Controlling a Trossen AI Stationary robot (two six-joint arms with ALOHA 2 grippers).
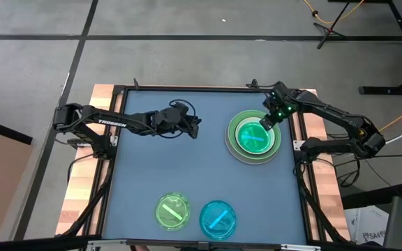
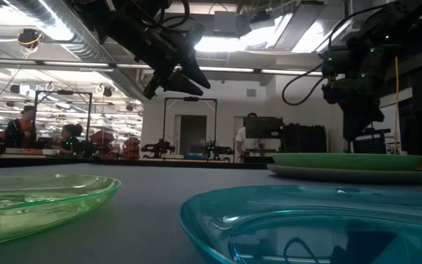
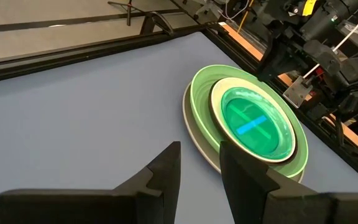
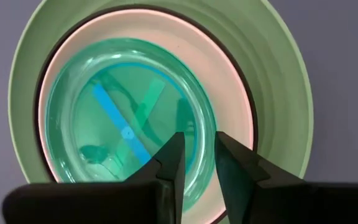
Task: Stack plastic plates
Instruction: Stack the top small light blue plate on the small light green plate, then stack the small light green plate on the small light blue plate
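Plates, near to far. Nearest the table's front edge, at about 6 o'clock in the high view, two small see-through ones lie side by side, apart from each other: the green plate (image 1: 173, 210) and the blue plate (image 1: 218, 217). Neither is stacked yet.

Farther back, at about 2 o'clock, sits the stack (image 1: 253, 137): a grey plate (image 3: 194, 138) at the bottom, a light green plate (image 4: 278, 74) on it, a white plate (image 4: 232, 81) next, and two small see-through plates, one green and one blue, nested on top.

Right gripper (image 4: 196, 155) hangs directly over the stack's top plate, fingers parted a narrow gap, nothing between them. Left gripper (image 3: 199, 167) waits above bare table near the middle, narrow gap showing between its fingers, nothing held.

Handling, as a judgement: thin hard plastic, light, stiff, smooth and probably slippery. Lying flat gives little to pinch. The raised rim looks the best hold, one finger inside and one outside. A light plate may skid when nudged, and a tilted release may leave it off-centre.
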